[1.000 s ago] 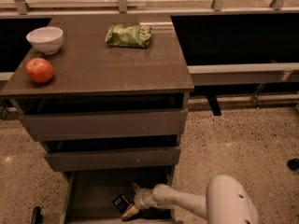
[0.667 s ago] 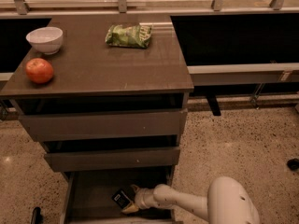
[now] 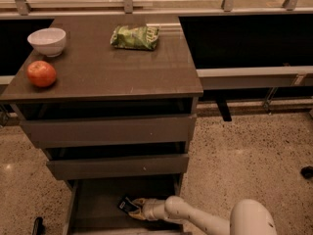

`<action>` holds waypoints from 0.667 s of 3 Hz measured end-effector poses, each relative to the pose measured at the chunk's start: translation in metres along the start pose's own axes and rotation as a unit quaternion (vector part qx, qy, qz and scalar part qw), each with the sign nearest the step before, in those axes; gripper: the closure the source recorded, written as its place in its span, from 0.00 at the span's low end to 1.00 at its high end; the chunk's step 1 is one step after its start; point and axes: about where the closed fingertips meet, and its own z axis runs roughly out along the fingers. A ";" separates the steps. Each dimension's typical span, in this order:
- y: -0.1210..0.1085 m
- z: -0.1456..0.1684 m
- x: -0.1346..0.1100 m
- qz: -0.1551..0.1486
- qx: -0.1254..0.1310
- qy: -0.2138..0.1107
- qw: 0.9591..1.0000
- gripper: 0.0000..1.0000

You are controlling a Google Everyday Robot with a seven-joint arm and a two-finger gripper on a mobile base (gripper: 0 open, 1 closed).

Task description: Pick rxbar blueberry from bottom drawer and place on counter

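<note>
The rxbar blueberry (image 3: 125, 204), a small dark bar with pale print, is inside the open bottom drawer (image 3: 93, 207), near its middle and slightly tilted. My gripper (image 3: 135, 208) reaches into the drawer from the lower right on a white arm (image 3: 195, 218). Its fingers are closing on the right end of the bar. The counter (image 3: 98, 77) is the dark brown top of the cabinet, well above the gripper.
On the counter sit a white bowl (image 3: 47, 40) and a red apple (image 3: 41, 73) at the left, and a green chip bag (image 3: 135, 36) at the back. The two upper drawers (image 3: 112, 131) overhang the bottom one. Speckled floor lies to the right.
The bar has shifted slightly up and back in the drawer together with the gripper. Everything on the counter is as before.
</note>
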 end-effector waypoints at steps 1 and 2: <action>0.005 -0.003 -0.016 0.003 -0.017 -0.029 0.999 1.00; 0.014 -0.017 -0.053 -0.010 -0.046 -0.057 0.997 1.00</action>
